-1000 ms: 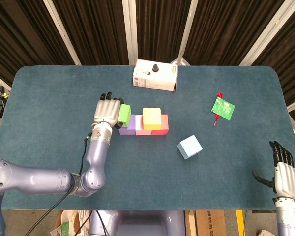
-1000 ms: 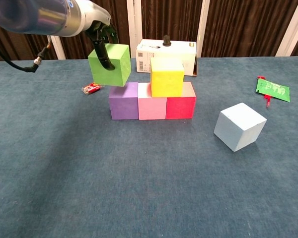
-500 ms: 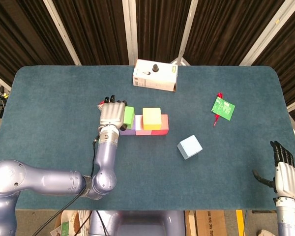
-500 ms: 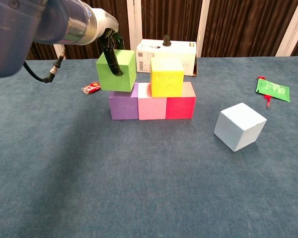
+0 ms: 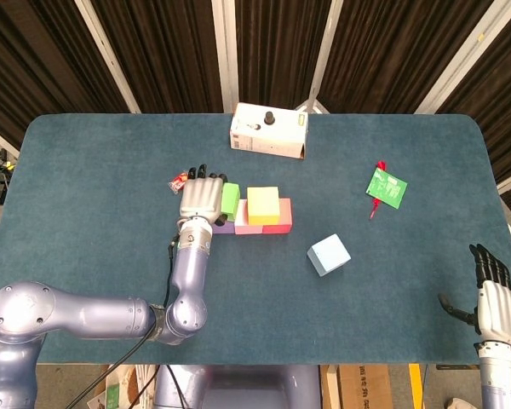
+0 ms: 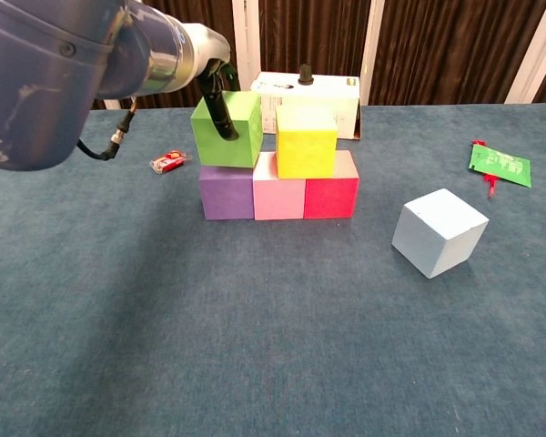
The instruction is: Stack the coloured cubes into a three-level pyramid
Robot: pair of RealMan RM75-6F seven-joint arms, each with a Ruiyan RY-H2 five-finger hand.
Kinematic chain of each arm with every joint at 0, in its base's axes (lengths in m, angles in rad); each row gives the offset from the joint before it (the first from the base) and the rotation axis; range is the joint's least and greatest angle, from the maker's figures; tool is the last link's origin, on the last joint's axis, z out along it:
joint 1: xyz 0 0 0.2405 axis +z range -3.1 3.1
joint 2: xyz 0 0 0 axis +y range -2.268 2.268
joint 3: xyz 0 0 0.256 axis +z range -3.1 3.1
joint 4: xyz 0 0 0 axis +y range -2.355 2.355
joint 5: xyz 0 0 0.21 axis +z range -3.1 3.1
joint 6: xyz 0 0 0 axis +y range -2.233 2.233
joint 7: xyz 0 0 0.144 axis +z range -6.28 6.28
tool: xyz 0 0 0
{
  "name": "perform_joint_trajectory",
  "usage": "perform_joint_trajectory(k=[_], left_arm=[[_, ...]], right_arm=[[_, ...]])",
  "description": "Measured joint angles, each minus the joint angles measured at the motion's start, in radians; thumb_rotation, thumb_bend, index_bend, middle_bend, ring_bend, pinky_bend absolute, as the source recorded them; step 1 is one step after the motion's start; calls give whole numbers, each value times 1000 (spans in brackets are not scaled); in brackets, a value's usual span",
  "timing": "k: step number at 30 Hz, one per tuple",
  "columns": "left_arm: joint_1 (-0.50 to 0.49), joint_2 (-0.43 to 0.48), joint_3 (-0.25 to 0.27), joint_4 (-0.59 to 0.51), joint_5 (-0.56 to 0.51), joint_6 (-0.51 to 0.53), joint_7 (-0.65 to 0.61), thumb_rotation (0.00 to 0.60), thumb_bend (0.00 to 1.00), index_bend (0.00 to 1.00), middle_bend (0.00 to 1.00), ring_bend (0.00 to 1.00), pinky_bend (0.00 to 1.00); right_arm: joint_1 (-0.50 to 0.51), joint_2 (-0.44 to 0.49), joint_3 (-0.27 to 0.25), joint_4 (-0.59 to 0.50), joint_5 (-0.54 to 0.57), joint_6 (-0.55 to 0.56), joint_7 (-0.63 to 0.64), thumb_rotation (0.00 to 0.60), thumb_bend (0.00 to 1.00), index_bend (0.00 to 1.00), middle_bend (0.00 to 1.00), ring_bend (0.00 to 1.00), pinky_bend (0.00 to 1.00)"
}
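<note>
Green cube [image 6: 227, 129] gripped in left hand [image 5: 203, 198] fingers, tilted, just above purple cube [image 6: 226, 187]; gap beside yellow cube [image 6: 306, 140] lies slightly right. Right hand [image 5: 495, 305] far off, holding nothing, fingers apart.

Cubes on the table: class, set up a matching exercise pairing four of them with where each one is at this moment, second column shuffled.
Things:
1. green cube
2. yellow cube
3. purple cube
4. light blue cube

Places:
A. left end of the bottom row
B. alone on the table, right of the stack
C. held by the left hand, tilted over the purple cube
D. second level, on the pink cube and red cube

Pairs: 1-C, 2-D, 3-A, 4-B
</note>
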Motion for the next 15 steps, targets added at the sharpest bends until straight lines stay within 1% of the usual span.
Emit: perform_joint_trajectory(k=[8,15], left_arm=[[13,-16,-13,14,3,-8,22,600,352,240,222,0,0],[23,-23,-29,17,4,-17,35,600,352,199,187,0,0]], right_arm=[[1,-1,1,3,4,-2,0,600,254,28,55,0,0],[1,-1,1,3,4,-3,1,600,255,28,55,0,0]])
